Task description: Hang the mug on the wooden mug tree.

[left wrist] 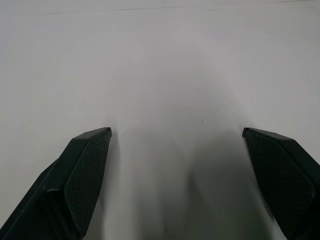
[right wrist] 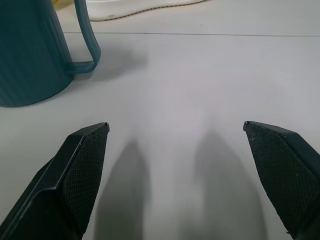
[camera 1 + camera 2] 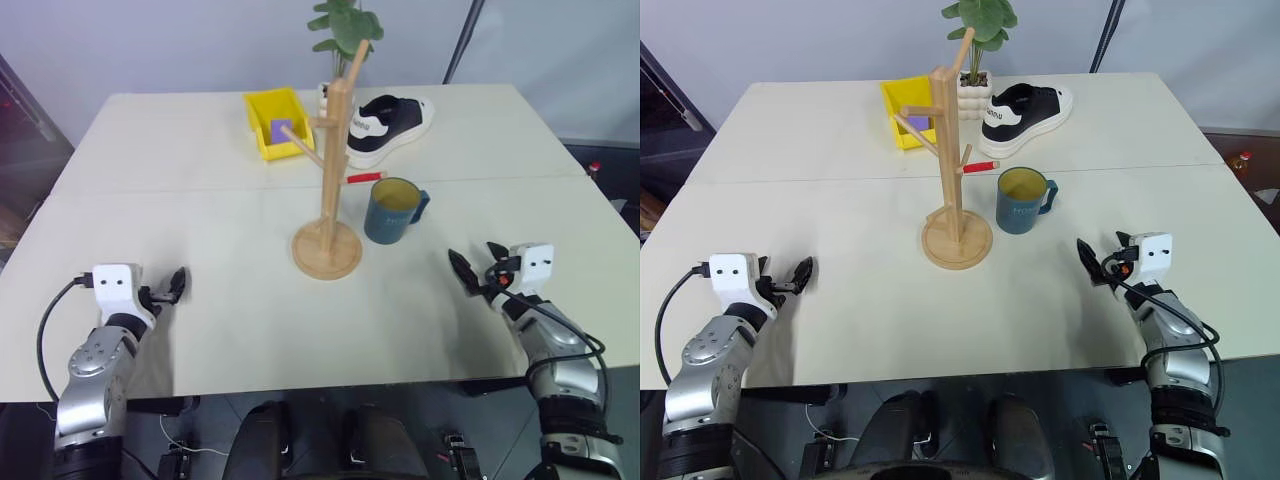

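White worktop [image 3: 200,230], a seam running left to right across its middle. Wooden mug tree [image 3: 330,200] upright near worktop centre on its round disc base, angled pegs all bare. Black-and-white sneaker [image 3: 385,125] lies on its sole at the far side, right of the tree's post. Yellow bin [image 3: 277,122] at the far side, left of the post, with a small purple item inside. Potted green plant [image 3: 982,50] at the far edge, behind the tree and just left of the sneaker. Mug [image 3: 393,210] stands upright on the worktop just right of the tree's base, not touching it; dark teal outside, yellow-green inside, loop handle turned to the right and slightly away. Red peg sticks out to the right from the tree's post, above the worktop. Left gripper [image 3: 175,285] over the near-left worktop, well apart from the tree; fingers [image 1: 82,175] spread wide, nothing between them. Right gripper [image 3: 468,270] over the near-right worktop, near and to the right of the mug but apart from it; fingers [image 2: 80,170] spread wide, holding nothing.
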Motion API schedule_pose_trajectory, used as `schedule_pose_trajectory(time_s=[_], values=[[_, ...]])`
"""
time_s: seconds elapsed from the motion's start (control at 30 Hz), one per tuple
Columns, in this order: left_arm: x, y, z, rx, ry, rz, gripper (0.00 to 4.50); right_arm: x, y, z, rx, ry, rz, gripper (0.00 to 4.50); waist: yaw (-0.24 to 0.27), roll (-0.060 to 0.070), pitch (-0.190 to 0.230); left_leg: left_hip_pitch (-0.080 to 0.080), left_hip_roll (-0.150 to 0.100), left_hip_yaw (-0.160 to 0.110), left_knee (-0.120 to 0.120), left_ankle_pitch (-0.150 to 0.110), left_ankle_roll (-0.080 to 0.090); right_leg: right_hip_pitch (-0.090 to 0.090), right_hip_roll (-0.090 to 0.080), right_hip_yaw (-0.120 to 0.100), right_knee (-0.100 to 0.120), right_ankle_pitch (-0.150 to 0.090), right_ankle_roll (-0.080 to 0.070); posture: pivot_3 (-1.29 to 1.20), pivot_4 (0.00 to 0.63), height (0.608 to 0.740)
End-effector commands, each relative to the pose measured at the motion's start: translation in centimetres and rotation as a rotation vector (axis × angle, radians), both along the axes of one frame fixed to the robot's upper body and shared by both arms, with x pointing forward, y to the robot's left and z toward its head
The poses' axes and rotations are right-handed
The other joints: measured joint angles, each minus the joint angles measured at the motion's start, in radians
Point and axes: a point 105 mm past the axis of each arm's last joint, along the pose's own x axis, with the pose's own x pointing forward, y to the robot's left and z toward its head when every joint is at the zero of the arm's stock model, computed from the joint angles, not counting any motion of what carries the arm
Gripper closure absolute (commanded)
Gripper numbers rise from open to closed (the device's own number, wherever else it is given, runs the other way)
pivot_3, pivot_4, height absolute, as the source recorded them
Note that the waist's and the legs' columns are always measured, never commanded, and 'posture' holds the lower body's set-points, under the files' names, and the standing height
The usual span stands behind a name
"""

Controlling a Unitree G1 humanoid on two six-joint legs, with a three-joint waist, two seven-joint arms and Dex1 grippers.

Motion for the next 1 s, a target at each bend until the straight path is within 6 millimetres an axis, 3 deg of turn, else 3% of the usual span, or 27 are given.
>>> schedule_pose_trajectory(time_s=[0.03, 0.43, 0.5, 0.73, 0.87, 1.0], values=[[0.0, -0.6, 0.3, -0.001, -0.014, -0.028, 0.00, 0.2, 0.2, 1.3, -0.010, -0.045, 0.010, 0.03, 0.000, 0.000, 0.000, 0.000, 0.000, 0.000, 0.000, 0.000, 0.000, 0.000, 0.000, 0.000, 0.000, 0.000, 0.000, 0.00, 0.150, 0.740], [-0.3, -2.5, 1.4, -0.021, -0.064, -0.130, 0.00, 0.3, 0.1, 1.4, -0.013, -0.050, 0.001, 0.03, 0.000, 0.000, 0.000, -0.001, 0.000, 0.000, 0.000, 0.000, 0.000, 0.000, 0.000, 0.000, 0.000, 0.000, 0.000, 0.00, 0.150, 0.740], [-0.5, -3.7, 2.2, -0.038, -0.096, -0.207, 0.00, 0.4, 0.3, 1.6, -0.012, -0.055, 0.004, 0.03, 0.000, 0.000, 0.000, -0.001, 0.000, 0.000, 0.000, 0.000, 0.000, -0.001, 0.000, 0.000, 0.000, 0.000, 0.000, 0.00, 0.150, 0.740], [-2.7, -11.1, 4.4, -0.054, -0.127, -0.698, 0.00, 1.6, 1.5, 3.4, -0.022, -0.109, 0.050, 0.03, -0.004, 0.002, 0.001, -0.002, 0.000, 0.000, 0.000, 0.000, 0.000, -0.002, 0.000, 0.000, 0.000, 0.000, -0.002, 0.00, 0.150, 0.740], [-3.9, -13.7, 5.4, -0.058, -0.117, -0.896, 0.00, 2.6, 2.2, 4.3, -0.048, -0.132, 0.086, 0.03, -0.004, 0.004, 0.002, -0.002, 0.000, 0.000, -0.001, 0.000, 0.000, -0.002, 0.000, 0.000, 0.000, 0.000, -0.002, 0.00, 0.150, 0.740], [-4.0, -15.0, 6.0, -0.045, -0.112, -0.973, 0.00, 4.1, 2.7, 4.7, -0.080, -0.135, 0.107, 0.03, -0.003, 0.004, 0.002, -0.002, 0.000, 0.001, 0.000, 0.000, 0.000, -0.002, 0.000, 0.000, 0.000, 0.000, -0.002, 0.00, 0.150, 0.740]])
